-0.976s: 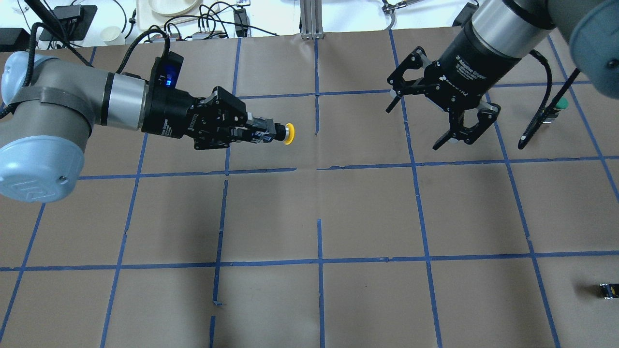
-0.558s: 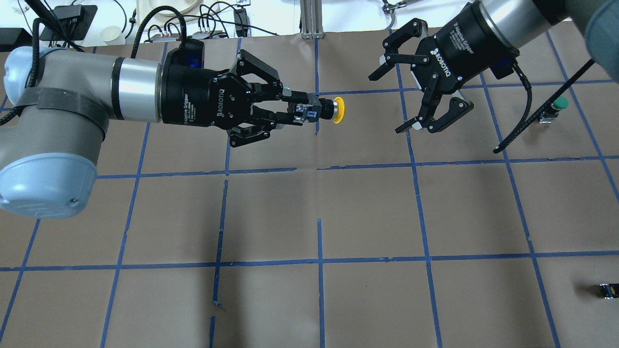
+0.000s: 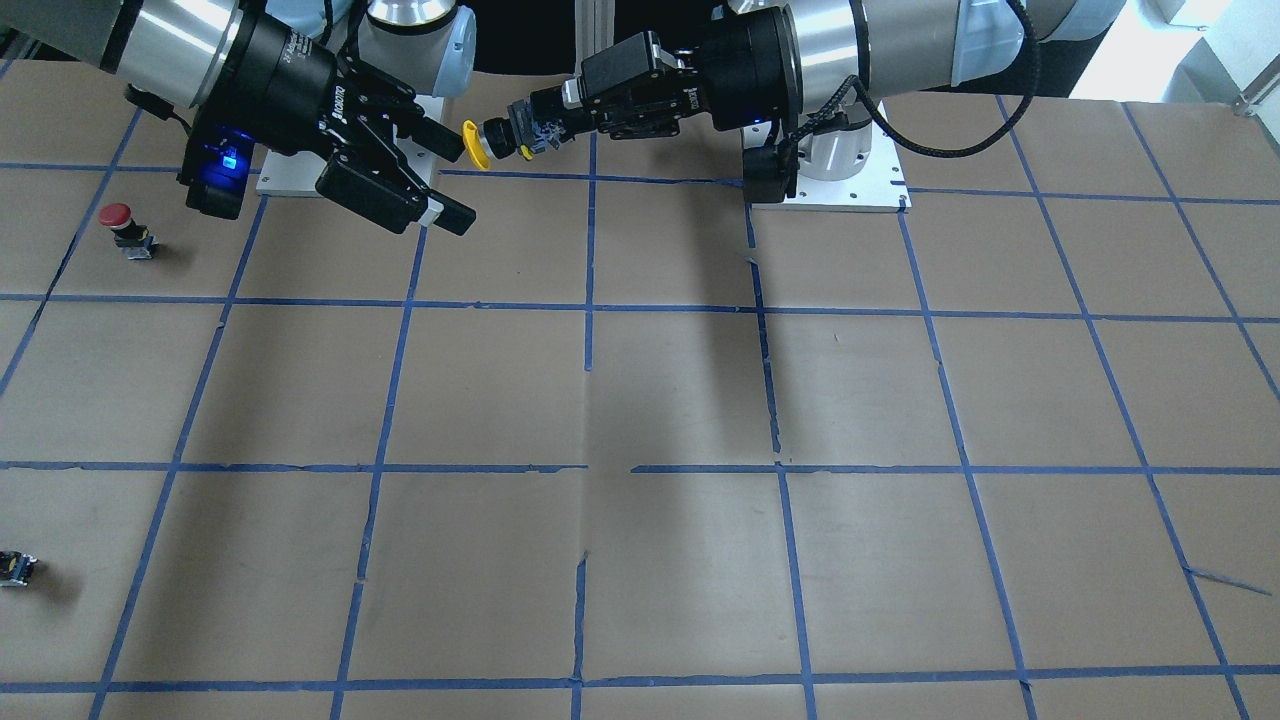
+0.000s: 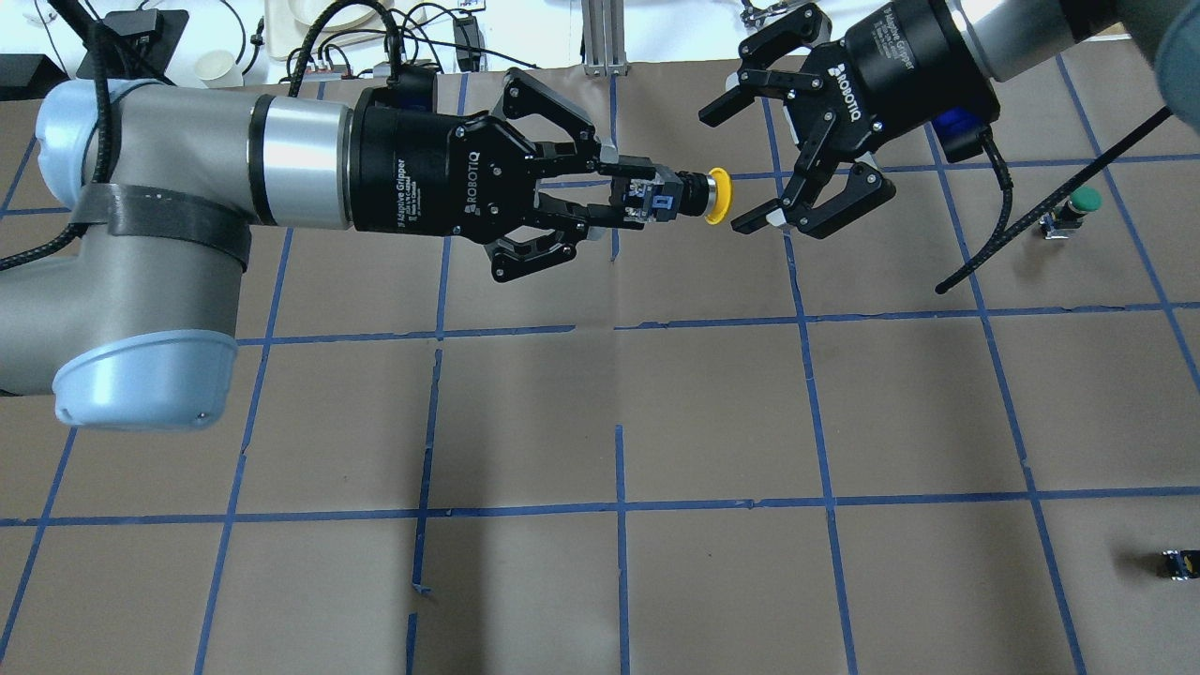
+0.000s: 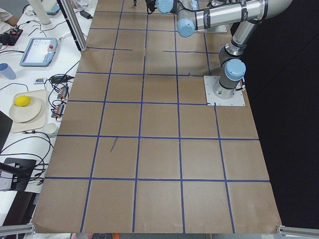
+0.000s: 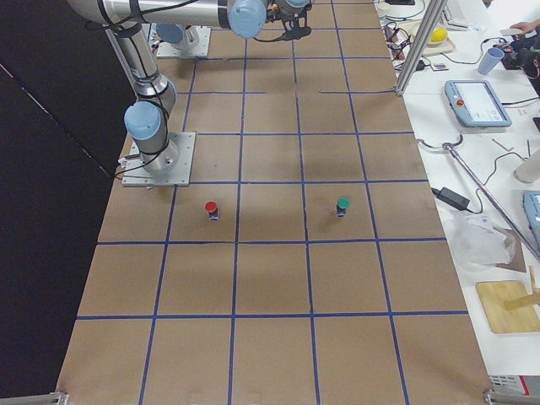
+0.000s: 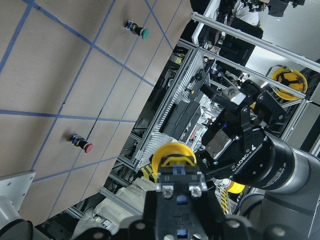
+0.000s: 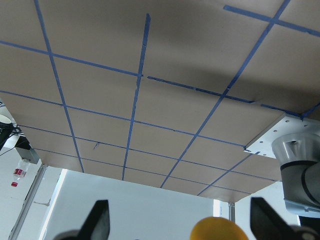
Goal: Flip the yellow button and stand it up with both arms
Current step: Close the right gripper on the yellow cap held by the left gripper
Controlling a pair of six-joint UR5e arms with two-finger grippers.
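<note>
The bench (image 4: 712, 412) lies well below both end effectors, so any slip in the exchange would likely mean a fall onto the paper and a roll out of reach. The left end effector (image 4: 642, 199) is pinching the yellow button (image 4: 714, 195) by its black switch body. It holds the button sideways in the air, with the round cap pointing out past its fingertips. The right end effector (image 4: 724, 172) has its jaws spread wide just beyond that cap, and in its own wrist view the cap sits between the two fingers.

The main risk, as I judge it, is how little of the button sticks out beyond the left fingertips. If the right end effector closes there, it may bump the left fingers (image 4: 614, 178) or catch only the cap's rounded rim, which could squirt out under pressure. If the left end effector lets go before the other grip is firm, the button would drop. A skewed pinch would leave it tilted, and standing it upright would then be harder
</note>
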